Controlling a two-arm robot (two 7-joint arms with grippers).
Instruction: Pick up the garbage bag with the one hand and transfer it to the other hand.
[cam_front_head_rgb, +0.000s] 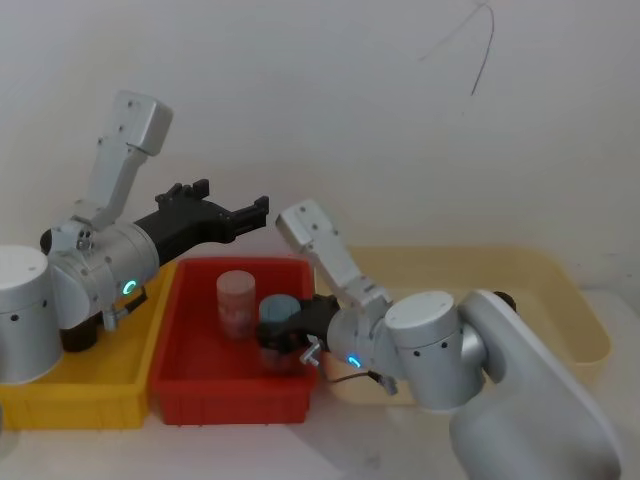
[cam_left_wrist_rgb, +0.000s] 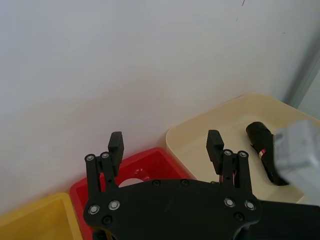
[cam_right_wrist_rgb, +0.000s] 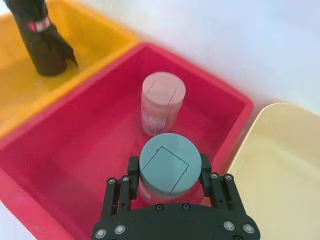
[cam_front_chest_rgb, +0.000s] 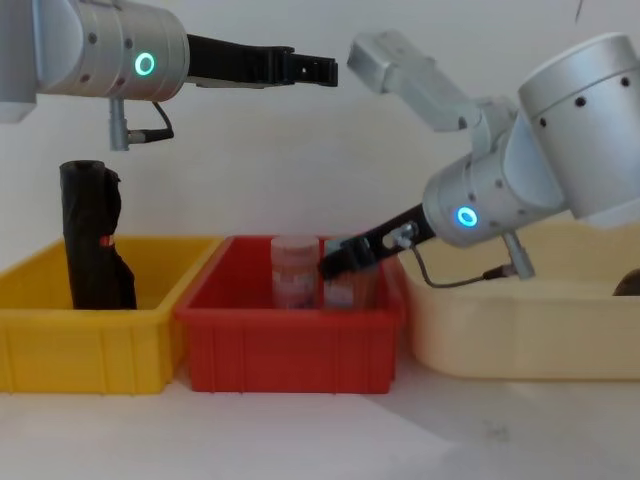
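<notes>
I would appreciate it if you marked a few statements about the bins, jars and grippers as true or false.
1. The garbage bag stands in the yellow bin. True.
2. The left gripper grips the garbage bag. False: it hangs open in the air above the red bin.
3. The right gripper straddles the teal-lidded jar. True.
4. The pink-lidded jar lies in the cream tray. False: it stands upright in the red bin.

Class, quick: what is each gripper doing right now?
Left gripper: open, empty, raised above the red plastic bin.
Right gripper: closed around the teal-lidded round jar in that bin.
</notes>
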